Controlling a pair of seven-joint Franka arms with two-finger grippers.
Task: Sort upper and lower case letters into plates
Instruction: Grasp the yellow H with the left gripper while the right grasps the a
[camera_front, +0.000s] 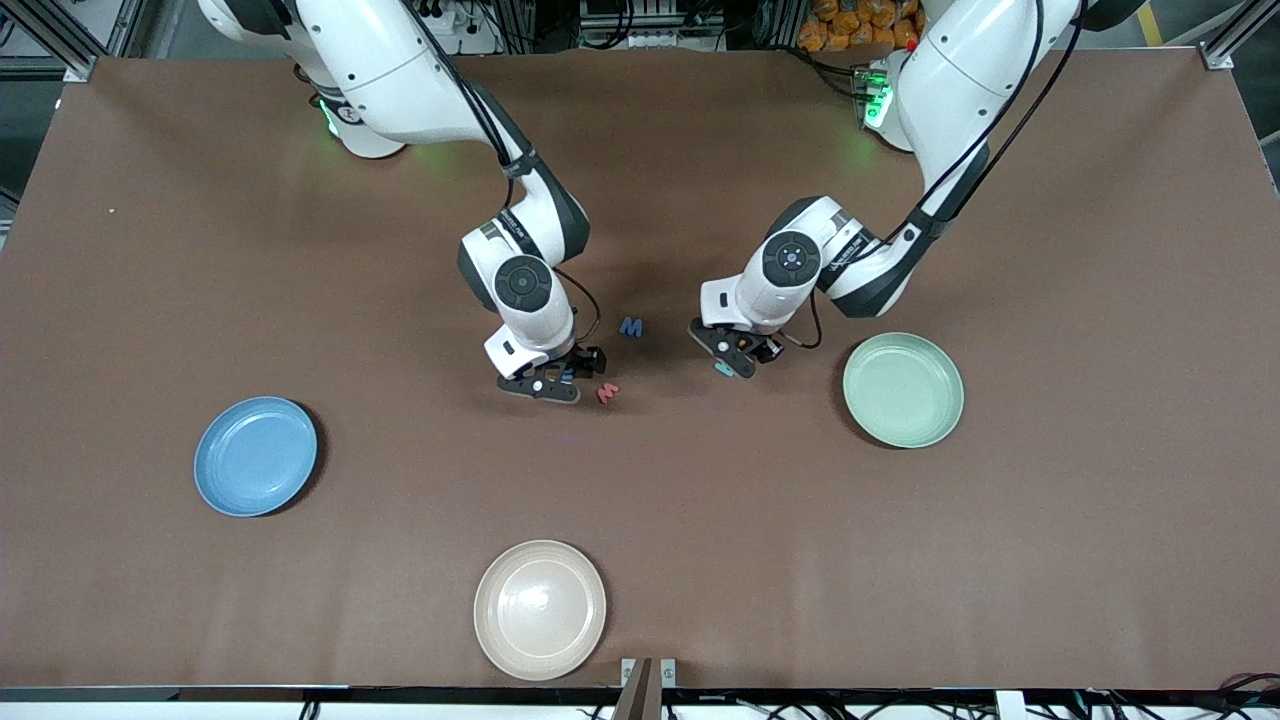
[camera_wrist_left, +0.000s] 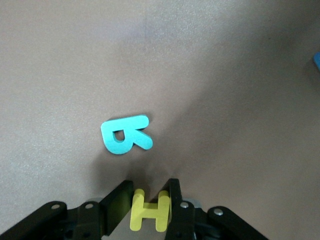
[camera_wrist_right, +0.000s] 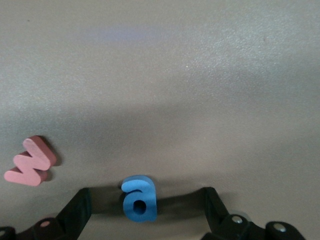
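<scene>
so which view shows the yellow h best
The left wrist view: the yellow H sits clamped between the left gripper fingers. In the front view the gripper hides it; the right wrist view doesn't show it.

The brown matte bench (camera_front: 640, 480) is evenly lit from overhead. Soft shadows are cast under both arms. A glare spot is seen on the glossy cream-beige round plate (camera_front: 540, 610). Green lamp glow is thrown near both bases at 12 o'clock. The wrist views are slightly soft.

Both arms are reaching down to mid-table. Left gripper (camera_wrist_left: 150, 210) is clamping a small yellow foam letter H (camera_wrist_left: 149, 216). Right gripper (camera_wrist_right: 145, 210) is standing with fingers spread wide.
</scene>
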